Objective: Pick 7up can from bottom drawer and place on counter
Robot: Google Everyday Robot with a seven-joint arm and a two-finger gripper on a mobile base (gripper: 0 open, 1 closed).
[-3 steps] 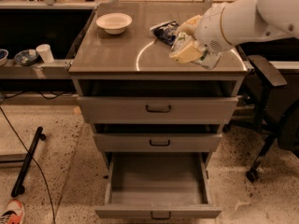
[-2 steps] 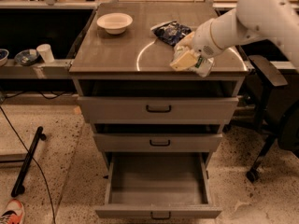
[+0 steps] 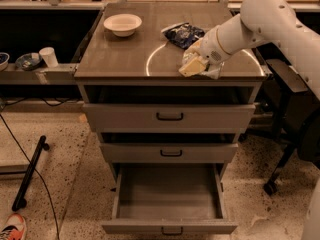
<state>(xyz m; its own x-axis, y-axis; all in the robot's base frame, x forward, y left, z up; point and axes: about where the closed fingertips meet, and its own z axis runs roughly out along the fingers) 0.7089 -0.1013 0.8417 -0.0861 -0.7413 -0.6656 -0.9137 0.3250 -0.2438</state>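
My gripper is low over the front right part of the counter, on the white circle's near edge. It is shut on the 7up can, a whitish-silver shape that shows just right of the yellowish fingers; most of the can is hidden by the hand. The bottom drawer is pulled fully open, and nothing shows inside it. The two drawers above are partly out.
A white bowl sits at the counter's back left. A dark blue snack bag lies just behind the gripper. A low shelf with cups is at the left. A chair base stands at the right.
The gripper with the can has come down and slightly forward toward the counter's front edge. The drawers, bowl and bag have not moved.
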